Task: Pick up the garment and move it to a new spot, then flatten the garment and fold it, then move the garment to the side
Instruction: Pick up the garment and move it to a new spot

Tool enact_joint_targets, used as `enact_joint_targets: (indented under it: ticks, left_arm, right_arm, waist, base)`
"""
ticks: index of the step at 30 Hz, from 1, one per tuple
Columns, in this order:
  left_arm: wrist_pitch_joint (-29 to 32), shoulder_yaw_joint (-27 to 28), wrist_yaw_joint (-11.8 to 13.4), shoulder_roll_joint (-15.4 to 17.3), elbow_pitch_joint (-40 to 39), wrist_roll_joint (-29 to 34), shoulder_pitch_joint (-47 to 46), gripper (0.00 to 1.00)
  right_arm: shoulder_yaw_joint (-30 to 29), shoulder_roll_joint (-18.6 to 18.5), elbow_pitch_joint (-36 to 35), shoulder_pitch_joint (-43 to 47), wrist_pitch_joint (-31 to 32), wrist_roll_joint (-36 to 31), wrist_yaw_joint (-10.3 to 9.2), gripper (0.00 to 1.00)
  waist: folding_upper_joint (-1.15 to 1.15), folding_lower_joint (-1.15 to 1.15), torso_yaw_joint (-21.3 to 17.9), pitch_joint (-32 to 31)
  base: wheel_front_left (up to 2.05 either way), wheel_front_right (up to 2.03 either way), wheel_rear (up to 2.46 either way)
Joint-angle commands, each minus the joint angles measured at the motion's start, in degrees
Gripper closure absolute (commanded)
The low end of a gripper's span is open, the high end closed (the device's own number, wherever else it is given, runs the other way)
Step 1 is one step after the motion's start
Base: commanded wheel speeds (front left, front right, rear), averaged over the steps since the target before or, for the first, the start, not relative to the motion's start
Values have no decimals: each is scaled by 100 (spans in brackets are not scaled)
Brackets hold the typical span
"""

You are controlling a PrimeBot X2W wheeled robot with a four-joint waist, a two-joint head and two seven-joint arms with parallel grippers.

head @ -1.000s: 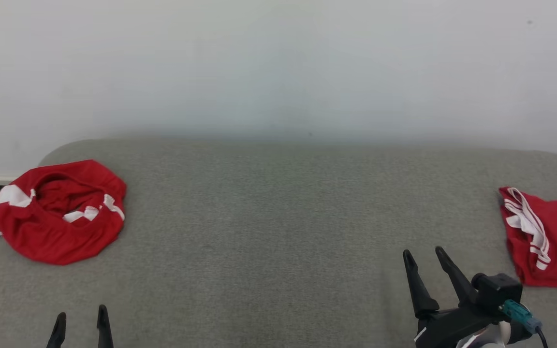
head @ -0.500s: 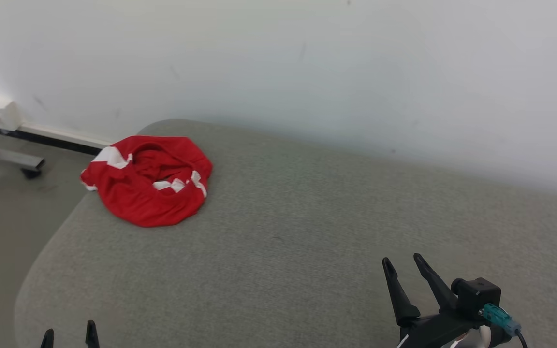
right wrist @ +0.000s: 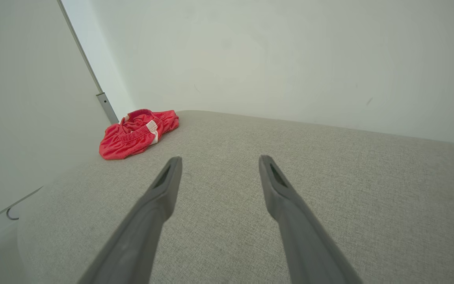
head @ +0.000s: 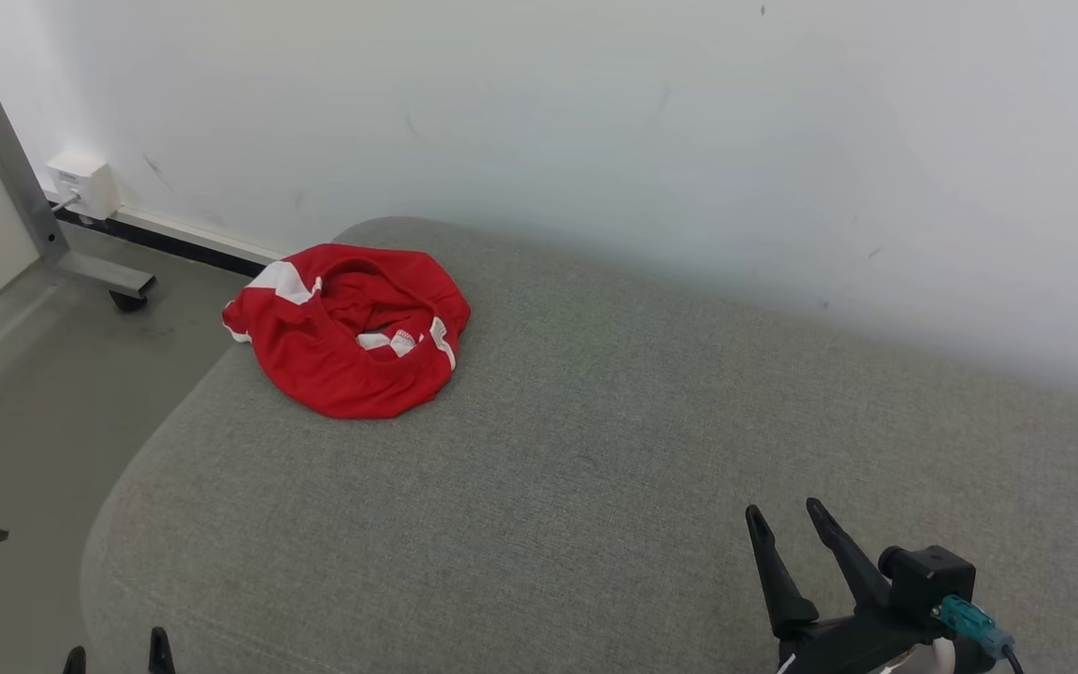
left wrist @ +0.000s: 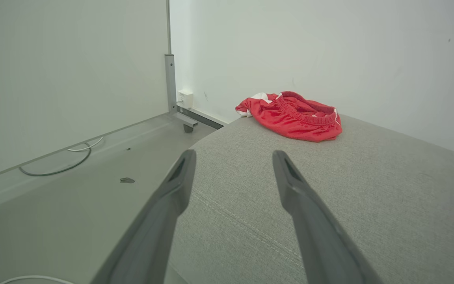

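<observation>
- Far off at the left rear corner of the grey cushion [head: 595, 468]: red garment [head: 352, 328] with white stripes, crumpled in a heap, touched by nothing.
- Near left: left gripper [head: 116, 646], fingers spread wide, holding nothing, over the cushion's edge.
- Near right: right gripper [head: 784, 511], likewise spread wide and empty, well apart from the garment.
</observation>
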Motion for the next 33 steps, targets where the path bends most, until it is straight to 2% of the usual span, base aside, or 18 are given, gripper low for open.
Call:
enact_joint_targets:
  ticks: [1,11,15,21,25,27,30,33]
  left_arm:
    - [0,13,33,6,19,-35,-40,0]
    - [18,12,141,68,389,-156,-730,0]
    - [149,36,180,223,770,-236,-1393,0]
    - [571,75,96,529,1435,-484,-2746,0]
    - [1058,386,-24,613,1858,-1128,-3705,0]
    - [1368,425,-48,823,2081,-1222,-4116,0]
    - [1783,756,32,944,2352,-1693,-4717,0]
    - [2303,933,191,1254,2632,-1887,-5057,0]
  right_arm:
    - [-13,-3,-24,49,-20,-27,-14,0]
    - [96,-93,-137,-133,1,-112,-14,0]
    - [216,-199,-237,-358,89,-145,-14,0]
    - [417,-412,-547,-779,298,-276,-14,0]
    - [564,-600,-888,-1053,474,-377,-14,0]
    - [600,-673,-1050,-1159,531,-407,-14,0]
    - [600,-757,-1308,-1280,605,-449,-14,0]
    - [586,-778,-1542,-1326,672,-509,-13,0]
  waist:
    - [0,0,-3,16]
    - [0,0,-190,396]
    - [0,0,-410,819]
    - [0,0,-829,1667]
    - [0,0,-1129,2283]
    - [0,0,-1283,2561]
    - [0,0,-1509,2965]
    - [0,0,-1750,3303]
  base:
    - [0,0,0]
    - [0,0,0]
    - [0,0,0]
    - [0,0,0]
    - [0,0,0]
    - [0,0,0]
    - [0,0,0]
    - [0,0,0]
